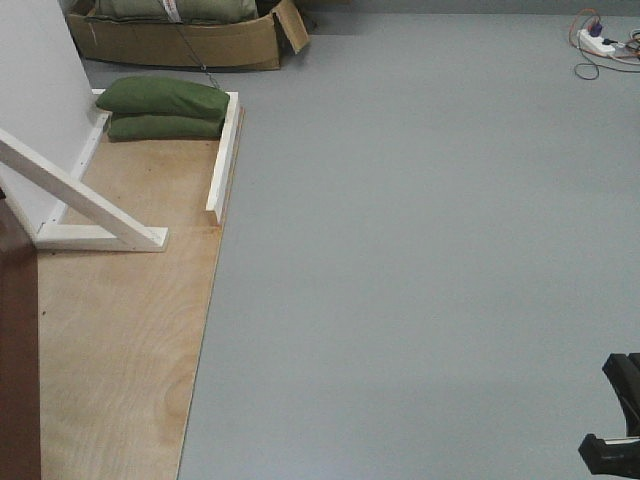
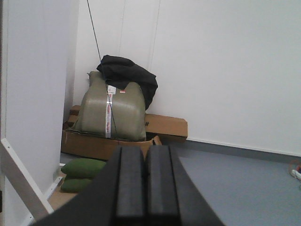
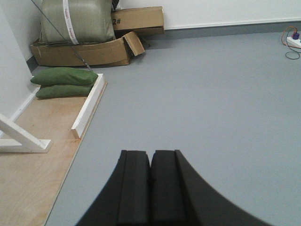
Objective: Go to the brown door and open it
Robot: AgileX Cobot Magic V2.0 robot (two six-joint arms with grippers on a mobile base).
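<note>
Only a dark reddish-brown strip of the brown door (image 1: 18, 350) shows, at the lower left edge of the front view; its handle is out of view. My left gripper (image 2: 145, 151) is shut with nothing between its pads and points toward the boxes at the white back wall. My right gripper (image 3: 151, 155) is also shut and empty, held over the grey floor to the right of the plywood. A black piece of the right arm (image 1: 618, 425) shows at the front view's lower right corner.
A plywood base (image 1: 120, 330) lies left, edged by a white batten (image 1: 222, 160). A white diagonal brace (image 1: 85, 200) props the pale wall panel (image 1: 35, 100). Green sandbags (image 1: 165, 108) and a cardboard box (image 1: 180, 42) sit beyond. A power strip with cables (image 1: 600, 42) lies far right.
</note>
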